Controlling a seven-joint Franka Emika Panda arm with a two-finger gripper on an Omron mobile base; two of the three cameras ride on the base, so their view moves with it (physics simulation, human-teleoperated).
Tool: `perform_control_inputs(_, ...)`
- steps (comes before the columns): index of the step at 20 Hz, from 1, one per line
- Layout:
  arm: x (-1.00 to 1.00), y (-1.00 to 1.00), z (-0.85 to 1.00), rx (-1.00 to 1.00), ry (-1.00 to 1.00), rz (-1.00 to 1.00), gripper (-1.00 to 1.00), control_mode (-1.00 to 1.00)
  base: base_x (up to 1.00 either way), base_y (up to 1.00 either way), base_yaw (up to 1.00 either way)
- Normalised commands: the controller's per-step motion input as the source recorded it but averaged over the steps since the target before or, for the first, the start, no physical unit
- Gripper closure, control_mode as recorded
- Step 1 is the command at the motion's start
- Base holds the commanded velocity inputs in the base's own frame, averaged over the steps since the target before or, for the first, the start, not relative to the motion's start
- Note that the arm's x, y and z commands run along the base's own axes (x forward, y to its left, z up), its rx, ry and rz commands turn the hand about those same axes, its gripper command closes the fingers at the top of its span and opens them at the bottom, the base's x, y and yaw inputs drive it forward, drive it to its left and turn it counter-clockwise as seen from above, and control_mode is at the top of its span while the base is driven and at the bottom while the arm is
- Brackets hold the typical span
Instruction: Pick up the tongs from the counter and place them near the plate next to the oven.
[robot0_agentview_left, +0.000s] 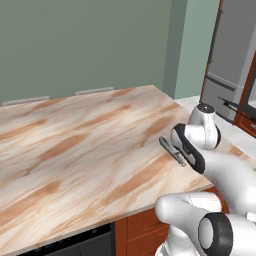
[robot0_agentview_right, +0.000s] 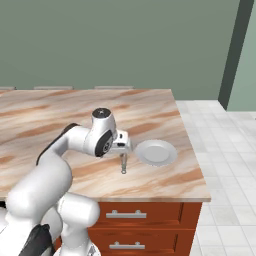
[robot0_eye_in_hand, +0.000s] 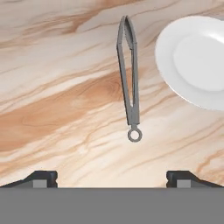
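Hand view gives me the clearest read: the tongs (robot0_eye_in_hand: 129, 74) lie flat on the counter (robot0_eye_in_hand: 57, 100), their two slim arms closed almost together, the ring end toward my fingertips (robot0_eye_in_hand: 43, 178) and the joined tips pointing away. Nothing grips them. The gripper (robot0_eye_in_hand: 112, 179) is spread wide, one finger tip at each lower corner of the view, with the tongs lying free on the marble between and beyond them. The white plate (robot0_eye_in_hand: 197, 61) sits just beside the tongs, near but not touching.

From the right base view I see the gripper (robot0_agentview_right: 123, 150) hanging over the counter (robot0_agentview_right: 50, 125) near its front edge, the tongs (robot0_agentview_right: 124, 163) showing as a short dark sliver just under the hand, and the plate (robot0_agentview_right: 155, 152) right next to them.

On the left base view the tongs (robot0_agentview_left: 171, 150) rest on the counter (robot0_agentview_left: 75, 150) partly behind my arm's wrist, close to the slab's right end. I can't see the plate from there.
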Motion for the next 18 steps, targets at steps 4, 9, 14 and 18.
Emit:
perform_control_inputs(4, -0.75, 0.23, 0.14, -0.02, -0.31, 0.0, -1.0, -1.0, 0.0, 0.0, 0.0)
perform_control_inputs(9, -0.68, 0.22, 0.18, -0.02, -0.08, -0.02, -1.0, -1.0, 0.0, 0.0, 0.0)
perform_control_inputs(14, -0.52, 0.15, 0.28, -0.01, 0.07, 0.0, -1.0, -1.0, 0.0, 0.0, 0.0)
perform_control_inputs(18, -0.52, 0.02, 0.24, 0.01, 0.04, 0.0, -1.0, -1.0, 0.0, 0.0, 0.0)
